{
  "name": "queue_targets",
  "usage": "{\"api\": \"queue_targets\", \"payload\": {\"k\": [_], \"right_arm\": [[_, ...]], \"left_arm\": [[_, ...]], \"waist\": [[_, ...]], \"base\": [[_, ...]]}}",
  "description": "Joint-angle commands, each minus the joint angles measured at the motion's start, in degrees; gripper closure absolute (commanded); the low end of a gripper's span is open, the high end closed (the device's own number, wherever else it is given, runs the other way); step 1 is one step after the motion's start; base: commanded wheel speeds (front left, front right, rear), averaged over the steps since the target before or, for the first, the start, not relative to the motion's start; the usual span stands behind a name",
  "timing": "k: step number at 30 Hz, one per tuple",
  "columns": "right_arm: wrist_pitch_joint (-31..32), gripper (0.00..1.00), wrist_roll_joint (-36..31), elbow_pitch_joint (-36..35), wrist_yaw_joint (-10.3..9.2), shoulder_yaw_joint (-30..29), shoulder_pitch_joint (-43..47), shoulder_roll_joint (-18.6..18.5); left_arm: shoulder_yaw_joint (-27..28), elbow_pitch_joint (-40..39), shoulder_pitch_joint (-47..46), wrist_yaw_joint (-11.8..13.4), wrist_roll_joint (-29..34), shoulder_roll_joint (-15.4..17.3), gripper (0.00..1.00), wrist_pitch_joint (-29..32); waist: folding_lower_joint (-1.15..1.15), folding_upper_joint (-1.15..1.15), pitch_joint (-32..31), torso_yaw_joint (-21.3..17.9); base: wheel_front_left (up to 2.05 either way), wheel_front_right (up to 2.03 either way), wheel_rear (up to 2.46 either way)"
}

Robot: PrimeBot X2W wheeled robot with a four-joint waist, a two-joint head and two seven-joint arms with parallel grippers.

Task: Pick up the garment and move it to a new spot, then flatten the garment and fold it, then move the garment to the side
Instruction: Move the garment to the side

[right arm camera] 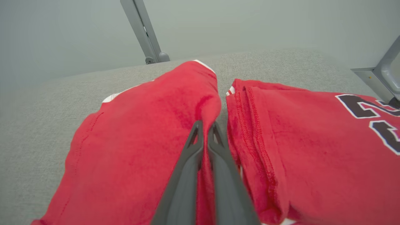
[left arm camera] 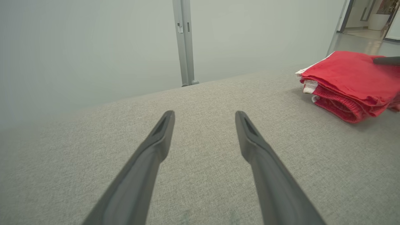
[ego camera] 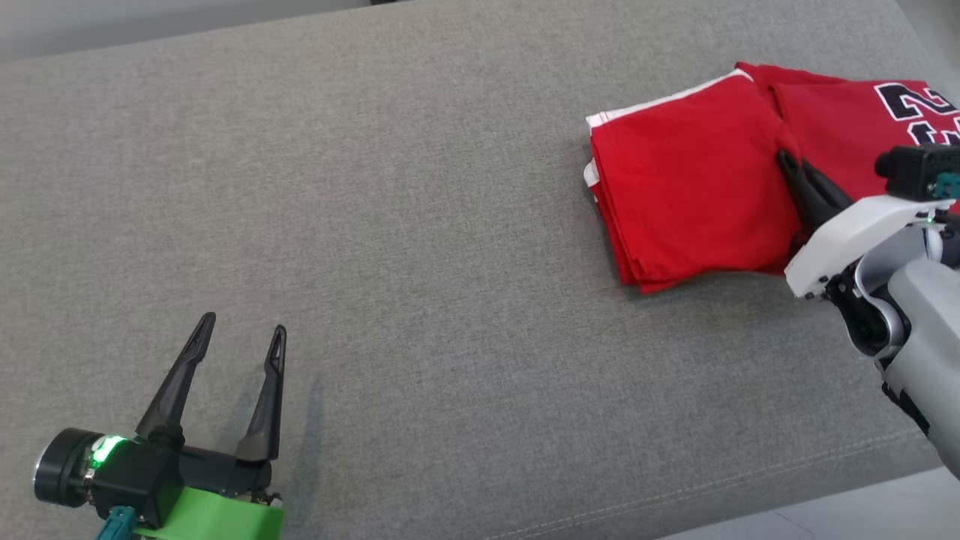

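The garment point(ego camera: 690, 180) is a red jersey with white trim and dark number print, folded into a thick stack at the far right of the grey cushion point(ego camera: 412, 225). My right gripper point(ego camera: 786, 159) lies on it at the crease between its two folded halves, shut and pinching a fold of the red cloth. In the right wrist view the closed fingertips point(right arm camera: 197, 131) sit in that crease, with the garment point(right arm camera: 125, 156) on both sides. My left gripper point(ego camera: 244, 330) stands open and holds nothing at the near left, far from the garment point(left arm camera: 350, 81).
The cushion's stitched front edge point(ego camera: 825, 480) runs across the lower right, with pale floor beyond. A grey metal post point(left arm camera: 184, 43) stands behind the cushion against a pale wall. A metal bracket point(right arm camera: 381, 78) rises near the garment's far end.
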Motion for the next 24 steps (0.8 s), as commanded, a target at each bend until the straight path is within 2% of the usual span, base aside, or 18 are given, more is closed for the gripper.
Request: {"api": "queue_targets", "payload": {"k": [1,8,16,24], "right_arm": [[-0.2,1.0,-0.6,-0.1,-0.02,-0.3,-0.9,0.1],[1.0,1.0,-6.0,-0.6,-0.02,-3.6,-4.4,-0.9],[2.9,1.0,-12.5,-2.4,-0.02,-11.0,-4.3,-4.1],[6.6,1.0,-28.1,-6.9,-0.02,-17.9,-4.6,-7.5]], "left_arm": [[0.0,-0.5,-0.9,-0.2,-0.2,0.7,0.0,-0.2],[-0.4,-4.4,-3.2,-0.2,-1.2,4.3,0.0,-0.2],[0.7,-7.2,-3.5,-0.2,-2.3,7.0,0.0,-0.2],[0.9,-8.5,-3.8,-0.2,-2.7,8.6,0.0,-0.2]], "waist": [[0.0,0.0,3.2,-2.9],[0.0,0.0,7.8,-4.5],[0.0,0.0,10.7,-5.4],[0.0,0.0,12.5,-5.8]], "base": [[0.0,0.0,0.0],[0.0,0.0,0.0],[0.0,0.0,0.0],[0.0,0.0,0.0]]}}
